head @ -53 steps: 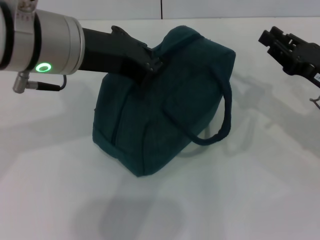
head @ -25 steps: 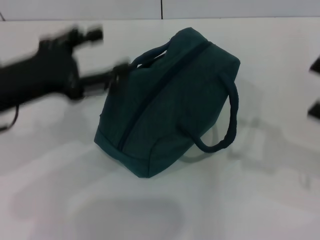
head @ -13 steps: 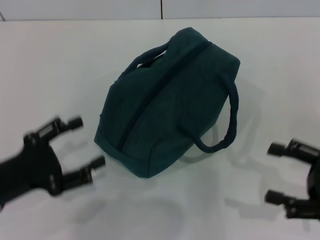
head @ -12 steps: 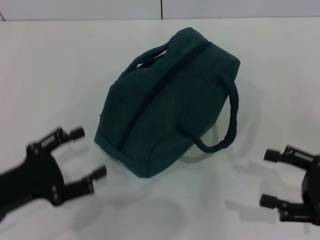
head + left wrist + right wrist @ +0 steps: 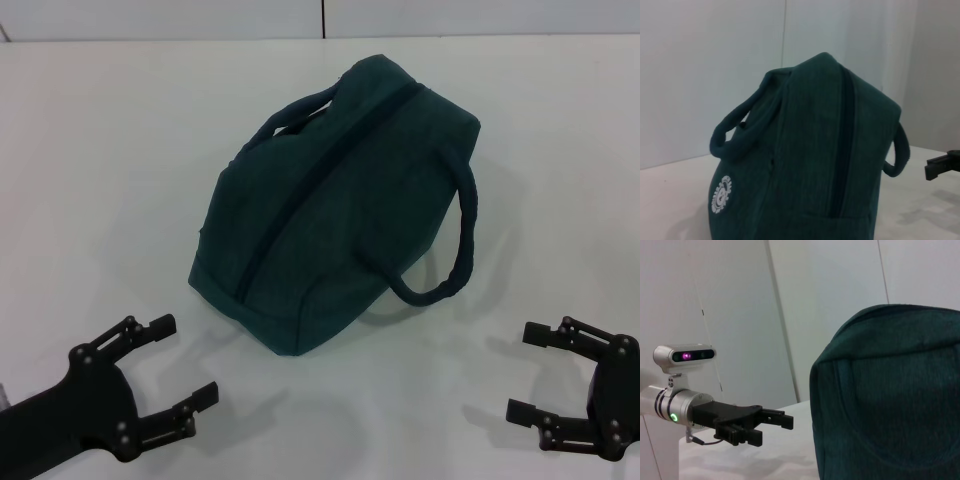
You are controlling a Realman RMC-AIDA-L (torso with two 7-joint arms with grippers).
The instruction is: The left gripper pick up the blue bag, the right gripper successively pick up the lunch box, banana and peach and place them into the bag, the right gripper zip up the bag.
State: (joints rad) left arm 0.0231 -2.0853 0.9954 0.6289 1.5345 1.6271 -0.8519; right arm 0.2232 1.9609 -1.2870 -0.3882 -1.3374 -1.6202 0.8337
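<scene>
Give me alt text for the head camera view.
A zipped blue bag sits on a white table, one handle drooping toward the robot's right. The left gripper and right gripper rest open at the near corners, apart from it.

The left end effector is sitting low at the near left of the head view, its 2 black fingers spread apart and pointing up and toward the right, with nothing between them. Its black arm is running off the lower left corner. The right wrist view is showing this same end effector from the side, on a silver cuff with a green light glowing on it. The right end effector is sitting low at the near right, its 2 fingers likewise spread wide and pointing leftward, gripping nothing.
</scene>
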